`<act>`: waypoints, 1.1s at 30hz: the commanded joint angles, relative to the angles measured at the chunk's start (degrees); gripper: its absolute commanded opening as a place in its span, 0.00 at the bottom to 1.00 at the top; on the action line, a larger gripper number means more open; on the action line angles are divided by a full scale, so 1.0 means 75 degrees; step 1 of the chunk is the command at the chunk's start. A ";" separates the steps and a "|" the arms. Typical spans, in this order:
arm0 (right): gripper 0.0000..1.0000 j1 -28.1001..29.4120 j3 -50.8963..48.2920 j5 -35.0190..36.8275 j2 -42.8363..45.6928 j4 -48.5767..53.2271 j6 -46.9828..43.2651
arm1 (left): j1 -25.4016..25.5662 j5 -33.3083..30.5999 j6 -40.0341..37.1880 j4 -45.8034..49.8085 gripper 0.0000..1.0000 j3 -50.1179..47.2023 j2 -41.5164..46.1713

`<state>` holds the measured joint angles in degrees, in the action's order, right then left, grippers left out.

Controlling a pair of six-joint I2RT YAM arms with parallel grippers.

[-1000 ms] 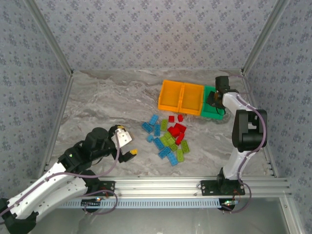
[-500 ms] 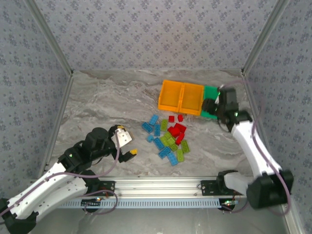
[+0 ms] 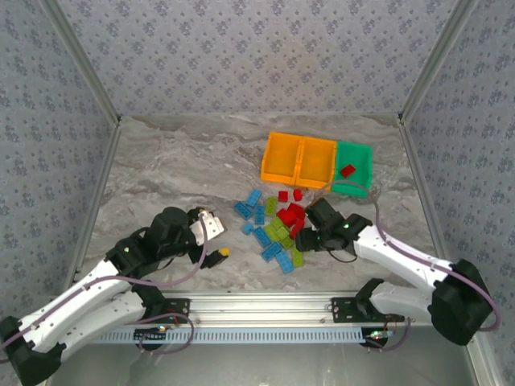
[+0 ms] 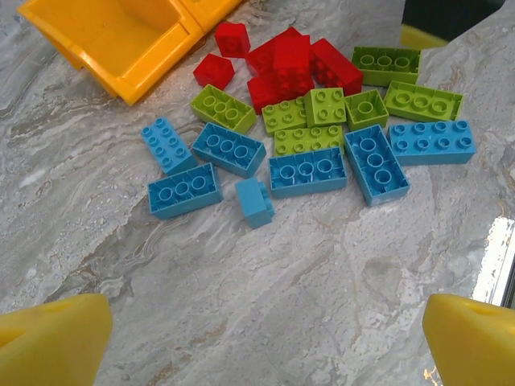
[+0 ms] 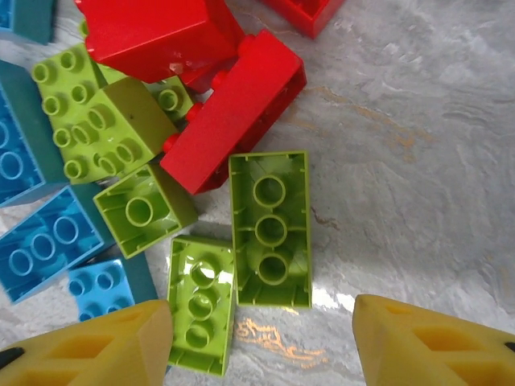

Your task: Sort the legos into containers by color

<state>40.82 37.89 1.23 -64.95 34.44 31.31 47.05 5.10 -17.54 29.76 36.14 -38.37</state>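
The legos [image 3: 278,227] lie in a loose pile of light blue, lime green and red bricks on the marble table. The containers stand behind them in a row: two orange bins [image 3: 299,141] and a green bin [image 3: 359,147] with one red brick [image 3: 348,170] inside. My right gripper [image 3: 304,238] hovers open low over the pile's right edge. In the right wrist view my right gripper [image 5: 261,354] holds nothing, and two upturned lime green bricks [image 5: 270,229] lie just ahead of it. My left gripper [image 3: 213,239] stands wide open and empty left of the pile [image 4: 322,121].
Patterned walls close in the table at the back and both sides. A metal rail [image 3: 265,304] runs along the near edge. An orange bin's corner [image 4: 121,48] shows at the top left of the left wrist view, with bare marble [image 4: 265,305] between the left fingers.
My right arm swung from the green bin down to the pile, leaving a red brick in that bin, and its jaws widened. My left arm shifted slightly toward the pile.
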 commanded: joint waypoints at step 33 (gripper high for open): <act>0.28 -0.2028 0.2151 0.1971 -0.0571 -0.2371 -0.1654 | 0.0034 -0.0084 -0.0158 -0.0159 0.99 0.0003 0.0207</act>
<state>29.87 51.46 16.97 -62.98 23.62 23.64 47.05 5.04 -17.78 29.76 36.14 -36.86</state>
